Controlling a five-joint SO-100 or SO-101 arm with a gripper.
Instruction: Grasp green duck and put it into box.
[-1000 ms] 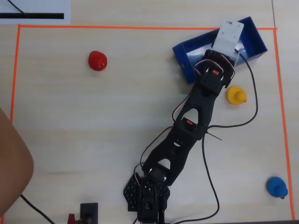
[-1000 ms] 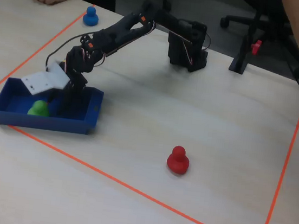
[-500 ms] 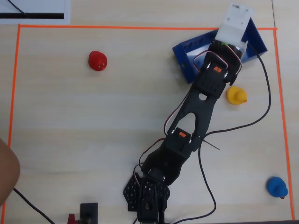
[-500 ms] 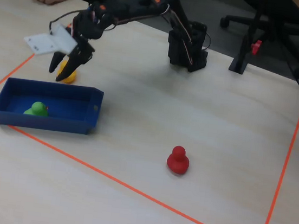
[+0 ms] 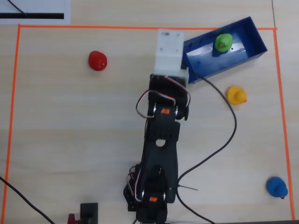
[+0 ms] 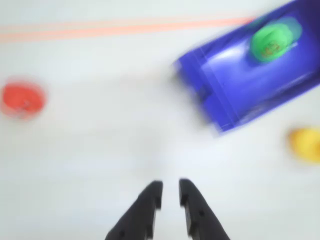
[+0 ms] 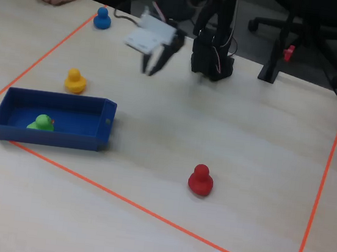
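The green duck [image 5: 223,42] lies inside the blue box [image 5: 247,29] at the top right of the overhead view, and nothing touches it. It also shows in the wrist view [image 6: 270,41] and in the fixed view [image 7: 43,123], in the box [image 7: 56,135]. My gripper [image 6: 169,186] is empty, its jaws a narrow gap apart. It hangs above the bare table to the left of the box in the wrist view. In the fixed view the gripper [image 7: 149,70] is raised, well away from the box. In the overhead view a white wrist block [image 5: 170,51] hides the fingers.
A red duck [image 5: 97,60] sits at the left, a yellow duck [image 5: 236,95] just below the box, a blue duck [image 5: 276,186] at the bottom right. Orange tape [image 5: 93,26] frames the work area. A black cable [image 5: 224,135] runs from the arm's base toward the wrist.
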